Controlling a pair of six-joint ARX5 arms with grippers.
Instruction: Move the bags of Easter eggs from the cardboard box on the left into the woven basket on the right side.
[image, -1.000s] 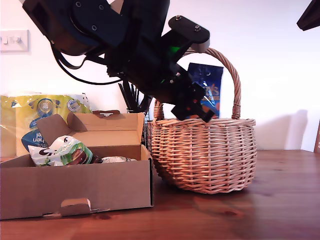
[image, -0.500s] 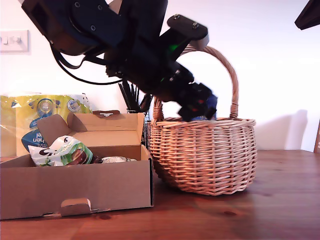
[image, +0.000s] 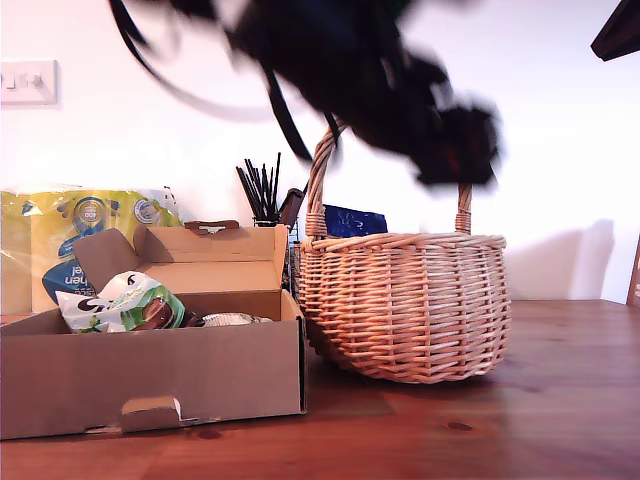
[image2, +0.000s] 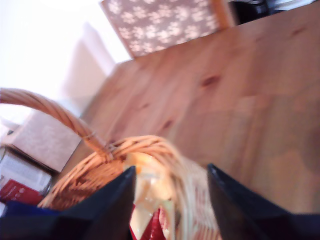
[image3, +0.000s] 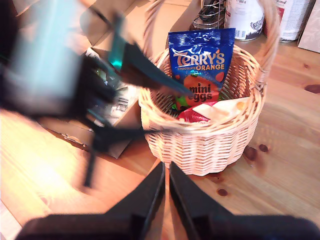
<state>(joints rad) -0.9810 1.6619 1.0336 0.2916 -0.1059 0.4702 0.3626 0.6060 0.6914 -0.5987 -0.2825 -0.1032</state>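
My first gripper (image2: 170, 200) hung above the woven basket (image: 405, 305), a blurred dark mass in the upper middle of the exterior view. In its own wrist view the two dark fingers (image2: 107, 205) stood wide apart with nothing between them, the basket's rim and handle showing below.

My second gripper (image3: 166, 192) looked down on the scene from higher up; its fingers were pressed nearly together, only a thin slit between them, and they held nothing.

The dark blue Terry's bag (image3: 201, 62) stood upright inside the basket, leaning against the rim on the far side from the second wrist camera. In the exterior view only its top edge (image: 355, 221) showed above the rim, at centre frame. A red-and-cream bag (image3: 210, 111) lay in the basket at its foot.

The cardboard box (image: 150, 375) sat at the lower left of the exterior view, just beside the basket, with its flap lid open. A white-and-green bag (image: 125, 302) was propped inside at the end farther from the basket.

Both containers rested on the wooden tabletop (image: 520, 420). A yellow-and-blue pack (image: 60, 225) stood behind the box.
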